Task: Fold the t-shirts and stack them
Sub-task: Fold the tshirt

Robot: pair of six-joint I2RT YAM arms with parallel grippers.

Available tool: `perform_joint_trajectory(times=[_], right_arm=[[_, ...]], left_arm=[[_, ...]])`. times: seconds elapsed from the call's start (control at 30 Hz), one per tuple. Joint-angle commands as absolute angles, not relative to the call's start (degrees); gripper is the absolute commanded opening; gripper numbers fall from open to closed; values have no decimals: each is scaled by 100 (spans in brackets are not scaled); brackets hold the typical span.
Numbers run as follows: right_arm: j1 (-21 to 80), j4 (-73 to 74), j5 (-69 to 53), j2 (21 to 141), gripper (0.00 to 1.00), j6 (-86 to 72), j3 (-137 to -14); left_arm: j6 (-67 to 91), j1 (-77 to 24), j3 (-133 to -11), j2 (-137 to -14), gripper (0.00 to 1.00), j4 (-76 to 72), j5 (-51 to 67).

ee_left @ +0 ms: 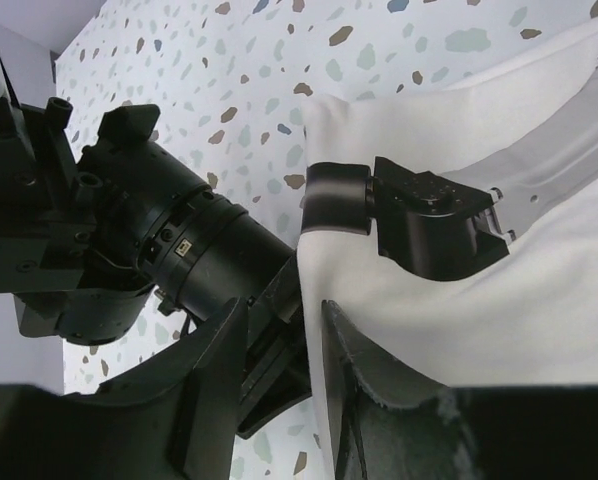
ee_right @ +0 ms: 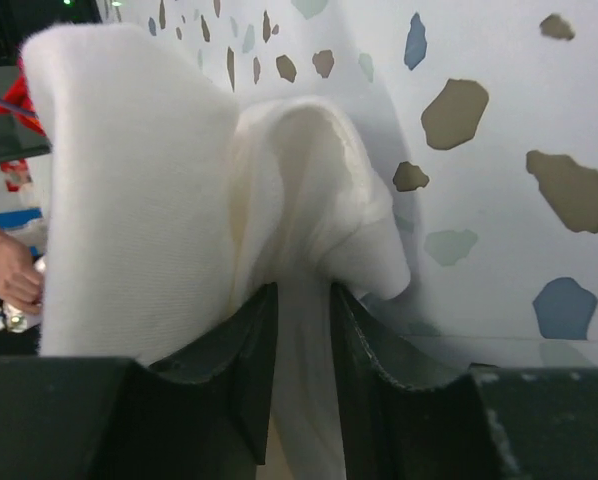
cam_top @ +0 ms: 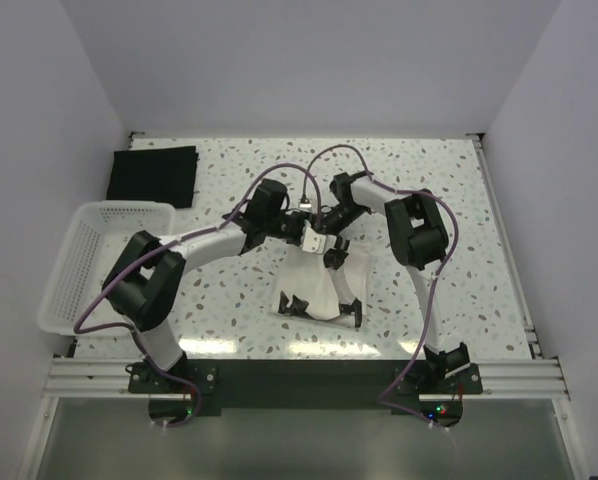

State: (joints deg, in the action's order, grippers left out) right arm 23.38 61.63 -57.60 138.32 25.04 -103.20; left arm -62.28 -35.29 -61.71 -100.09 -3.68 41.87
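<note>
The cream t-shirt [cam_top: 317, 288] lies partly folded mid-table, its top edge raised where both arms meet. My left gripper [cam_top: 309, 236] is there; in the left wrist view its jaws [ee_left: 284, 305] stand apart, with the cream t-shirt [ee_left: 539, 300] edge hanging against the right finger. My right gripper [cam_top: 334, 254] is beside it. In the right wrist view its fingers [ee_right: 301, 300] are apart, a bunched fold of the cream t-shirt [ee_right: 139, 200] running loosely between them. The black t-shirt [cam_top: 152, 176] lies folded flat at the far left.
A white lattice basket [cam_top: 79, 262] stands at the left table edge, near the left arm's elbow. The right arm's black wrist [ee_left: 179, 250] fills the left of the left wrist view, close to my left fingers. White walls enclose the speckled table [cam_top: 459, 200].
</note>
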Motion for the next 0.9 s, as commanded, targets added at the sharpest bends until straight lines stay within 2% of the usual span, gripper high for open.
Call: perform_joint_trajectory(times=[0.0, 0.3, 0.47, 0.53, 0.63, 0.73, 0.87], right_arm=[[2364, 6354, -5126, 13685, 33, 2804, -10669], [2364, 6670, -4167, 13412, 40, 2839, -11179], [2364, 7075, -3316, 13412, 53, 3067, -12049], [2364, 7329, -3077, 13395, 63, 3251, -12382], [2356, 7655, -2507, 13333, 69, 3734, -12700], [2172, 7726, -2136, 13079, 72, 3893, -12604], [1723, 8147, -2495, 12736, 73, 4025, -12191]], left_arm=[[-6398, -3507, -6012, -9467, 41, -616, 4332], [-6047, -3419, -5599, -8614, 42, -343, 4456], [-5678, -3069, -5809, -8499, 42, 490, 4727], [-5617, -2875, -6186, -8639, 43, 1263, 4825], [-5442, -2594, -6766, -9016, 45, 2274, 5070], [-5108, -2304, -7442, -9578, 46, 3171, 5255], [-4694, -1996, -8523, -10808, 52, 4390, 5703]])
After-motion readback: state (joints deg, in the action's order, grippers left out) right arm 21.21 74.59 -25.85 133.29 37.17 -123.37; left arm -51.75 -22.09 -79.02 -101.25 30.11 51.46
